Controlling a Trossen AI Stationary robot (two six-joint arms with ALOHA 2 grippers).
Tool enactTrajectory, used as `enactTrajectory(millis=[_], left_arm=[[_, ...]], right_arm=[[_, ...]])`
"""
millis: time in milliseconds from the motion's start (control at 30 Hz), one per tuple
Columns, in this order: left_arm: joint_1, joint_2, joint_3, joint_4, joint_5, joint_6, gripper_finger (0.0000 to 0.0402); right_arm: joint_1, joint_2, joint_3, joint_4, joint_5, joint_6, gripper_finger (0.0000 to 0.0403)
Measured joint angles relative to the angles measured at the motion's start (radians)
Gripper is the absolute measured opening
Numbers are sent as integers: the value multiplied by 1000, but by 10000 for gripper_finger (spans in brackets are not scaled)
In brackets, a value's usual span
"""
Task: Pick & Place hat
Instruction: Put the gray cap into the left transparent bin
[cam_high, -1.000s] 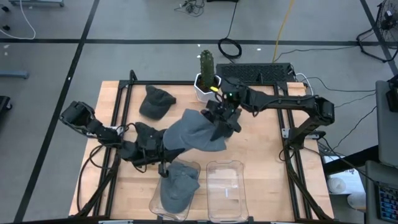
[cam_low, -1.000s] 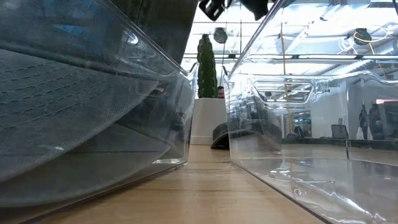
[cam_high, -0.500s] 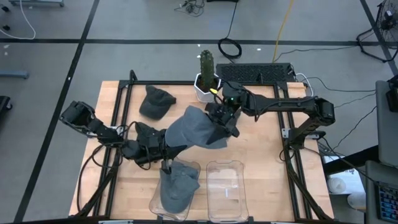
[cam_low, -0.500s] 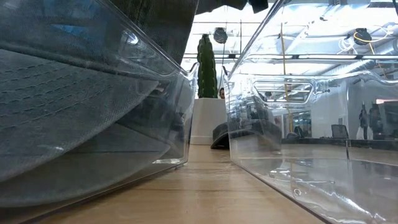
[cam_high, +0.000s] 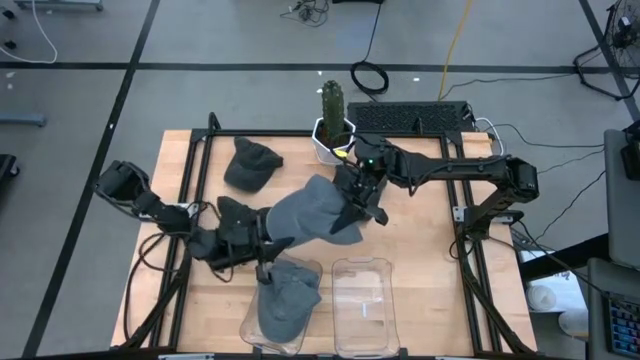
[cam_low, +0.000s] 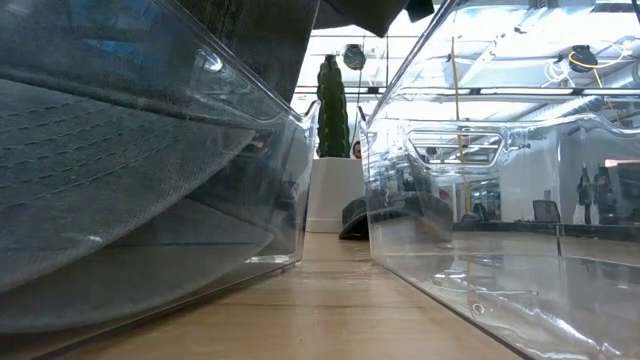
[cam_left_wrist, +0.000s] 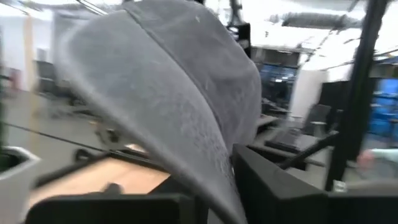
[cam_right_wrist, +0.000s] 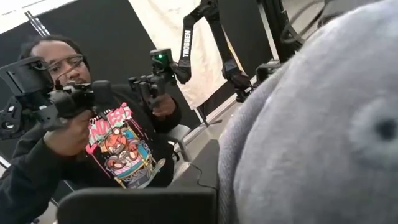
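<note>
A grey hat (cam_high: 315, 212) hangs above the middle of the table between my two grippers. My left gripper (cam_high: 268, 232) is opening at its left end and my right gripper (cam_high: 358, 205) is shut on its right end. A fold of its cloth (cam_low: 370, 14) shows at the top of the low view. Another grey hat (cam_high: 285, 300) lies inside the left clear bin (cam_high: 252, 322). A dark hat (cam_high: 250, 163) rests on the table at the far left. My left gripper has the hat's lower edge (cam_left_wrist: 219, 180) between its two fingers, coming from the table's left and slanting a little upward. The hat rises away from the fingers, clear of the table. My right gripper comes level from the table's right at the crown's right side (cam_high: 348, 208). The hat's own bulk (cam_right_wrist: 323, 137) hides the place of contact.
An empty clear bin (cam_high: 362, 305) stands right of the filled one at the near edge. A cactus in a white pot (cam_high: 332, 125) and a keyboard (cam_high: 410, 117) stand at the far edge. A person (cam_right_wrist: 93, 137) stands beyond the table, holding two control handles.
My right gripper has shut on the hat's right side. The hat's right part has sunk a little and bunched; its cloth now shows at the top of the low view, where the open gripper showed before.
</note>
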Motion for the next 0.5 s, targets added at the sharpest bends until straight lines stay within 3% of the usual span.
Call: enactTrajectory(millis=[200,500], left_arm=[[-106,-69,0,-8,-210,157,84],[-186,-118,0,-6,-614,267,85]], right_arm=[[-7,-18,0,8,-13,42,1],[-4,-23,0,0,-201,233,1]])
